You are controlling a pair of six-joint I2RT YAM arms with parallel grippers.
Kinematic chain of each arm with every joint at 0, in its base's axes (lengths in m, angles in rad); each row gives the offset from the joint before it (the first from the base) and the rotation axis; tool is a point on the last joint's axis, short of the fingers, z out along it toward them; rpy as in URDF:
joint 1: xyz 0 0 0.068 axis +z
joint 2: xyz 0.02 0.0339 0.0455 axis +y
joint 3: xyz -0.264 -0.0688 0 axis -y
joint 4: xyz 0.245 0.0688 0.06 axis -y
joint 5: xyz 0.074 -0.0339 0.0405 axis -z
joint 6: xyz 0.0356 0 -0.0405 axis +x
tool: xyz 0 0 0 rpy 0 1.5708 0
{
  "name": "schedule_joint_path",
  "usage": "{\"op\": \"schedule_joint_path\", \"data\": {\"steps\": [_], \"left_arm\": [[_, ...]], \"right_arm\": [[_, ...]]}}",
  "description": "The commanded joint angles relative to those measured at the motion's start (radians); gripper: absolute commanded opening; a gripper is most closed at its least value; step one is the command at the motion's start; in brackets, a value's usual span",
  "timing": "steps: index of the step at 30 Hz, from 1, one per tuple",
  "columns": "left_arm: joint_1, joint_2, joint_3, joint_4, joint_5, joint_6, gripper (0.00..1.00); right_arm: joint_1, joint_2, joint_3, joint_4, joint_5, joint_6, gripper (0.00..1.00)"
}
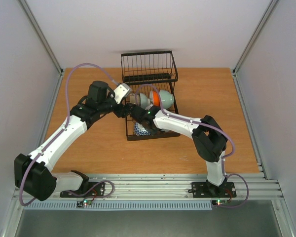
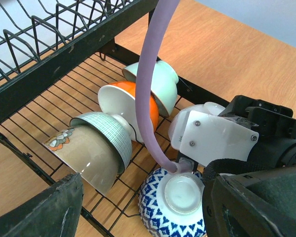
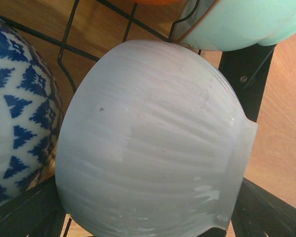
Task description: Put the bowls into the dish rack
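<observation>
The black wire dish rack (image 1: 148,64) stands at the back centre of the table. On its flat tray a mint-green bowl (image 2: 160,84), an orange bowl with a white inside (image 2: 121,101) and a striped, flower-patterned bowl (image 2: 96,148) lean on edge in a row. A blue-and-white patterned bowl (image 2: 175,205) lies upside down at the tray's near end. My right gripper (image 3: 148,219) is opening around a pale white ribbed bowl (image 3: 148,143) on the tray beside the blue bowl (image 3: 15,123). My left gripper (image 2: 143,217) is open and empty above the blue bowl.
The taller basket section (image 2: 34,29) rises at the rack's far end. My two arms meet over the tray, with the right wrist (image 2: 217,138) and its purple cable (image 2: 150,98) close in front of the left gripper. Grey walls enclose the wooden table (image 1: 89,148).
</observation>
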State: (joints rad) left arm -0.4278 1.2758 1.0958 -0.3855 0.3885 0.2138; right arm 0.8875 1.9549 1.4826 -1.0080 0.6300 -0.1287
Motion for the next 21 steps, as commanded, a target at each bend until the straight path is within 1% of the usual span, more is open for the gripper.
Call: {"op": "schedule_joint_path", "data": {"steps": [1,6,13,18,21], "left_arm": [[-0.012,-0.012,-0.002,0.015,0.044,0.007,0.72],[-0.012,-0.007,-0.002,0.015,0.046,0.011,0.72],[-0.012,-0.006,-0.002,0.014,0.047,0.012,0.72],[-0.012,-0.004,-0.002,0.014,0.049,0.012,0.72],[-0.012,0.000,-0.002,0.014,0.044,0.013,0.72]], "right_arm": [[0.008,0.004,-0.040,0.047,-0.109,0.016,0.87],[0.008,-0.007,-0.052,0.078,-0.153,0.005,0.92],[0.008,-0.006,-0.054,0.086,-0.168,-0.003,0.98],[0.008,-0.022,-0.062,0.093,-0.168,0.003,0.98],[0.011,-0.074,-0.073,0.104,-0.168,0.004,0.98]]}}
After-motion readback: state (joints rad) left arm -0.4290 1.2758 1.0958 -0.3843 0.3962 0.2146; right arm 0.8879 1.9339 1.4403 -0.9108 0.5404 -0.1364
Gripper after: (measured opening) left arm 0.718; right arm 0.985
